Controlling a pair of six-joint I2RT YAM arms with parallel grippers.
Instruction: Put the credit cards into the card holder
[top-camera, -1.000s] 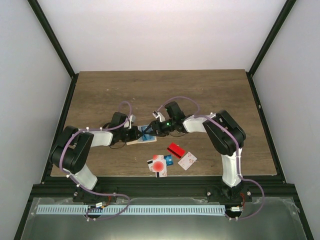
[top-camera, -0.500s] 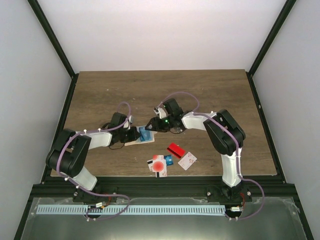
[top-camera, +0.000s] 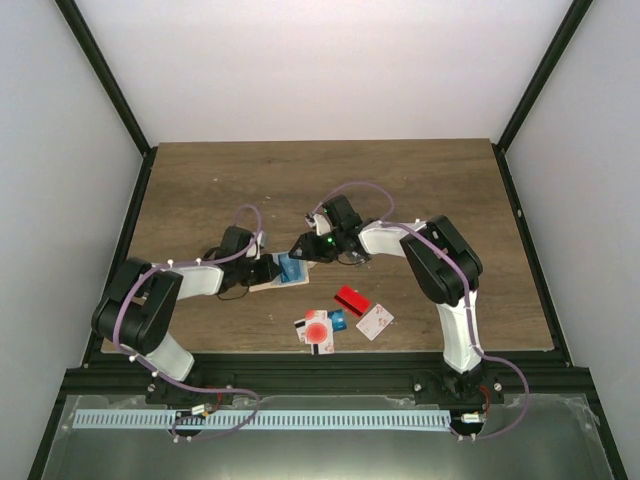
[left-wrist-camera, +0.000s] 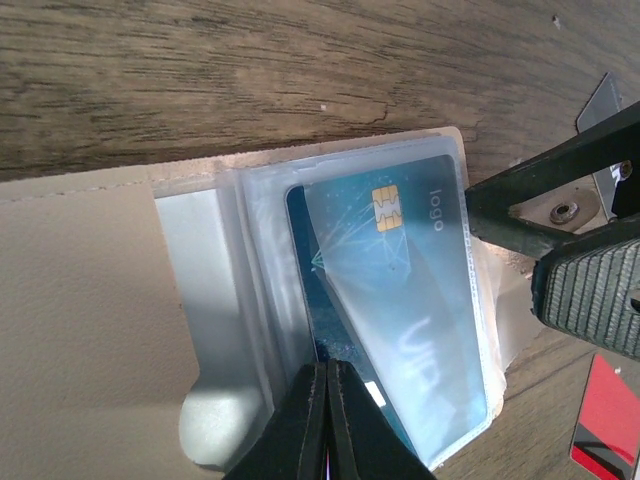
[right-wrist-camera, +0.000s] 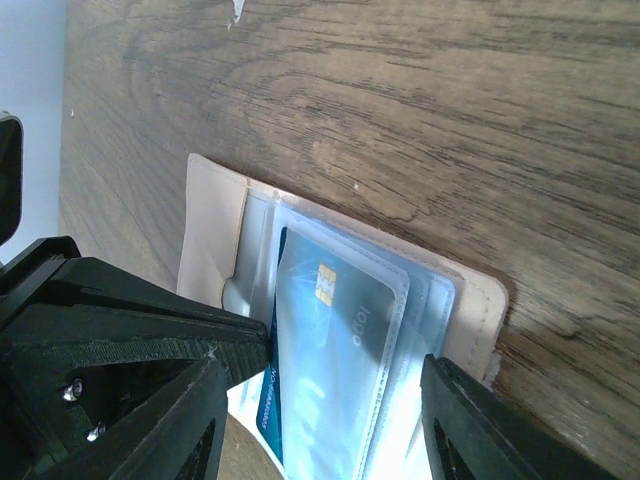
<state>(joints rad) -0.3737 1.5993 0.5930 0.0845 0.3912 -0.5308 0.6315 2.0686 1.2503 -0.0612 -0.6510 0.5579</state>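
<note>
The beige card holder (top-camera: 270, 281) lies open on the table, with clear plastic sleeves. The blue card (left-wrist-camera: 400, 290) with a gold chip sits inside a sleeve; it also shows in the right wrist view (right-wrist-camera: 330, 350). My left gripper (left-wrist-camera: 326, 420) is shut, pinching the holder's sleeve edge (left-wrist-camera: 265, 300). My right gripper (right-wrist-camera: 330, 425) is open and straddles the sleeve end without gripping the card. The other cards lie nearer: a red card (top-camera: 351, 298), a white card with a red dot (top-camera: 317, 328) and a white card with small marks (top-camera: 375, 321).
A small blue card (top-camera: 338, 320) and a striped white card (top-camera: 300, 328) lie beside the red-dot card. The red card's corner shows in the left wrist view (left-wrist-camera: 610, 425). Black frame rails border the wooden table (top-camera: 300, 180).
My right gripper has shifted slightly forward, over the holder. The blue card has settled flatter and deeper into the sleeve. My left arm has barely moved.
</note>
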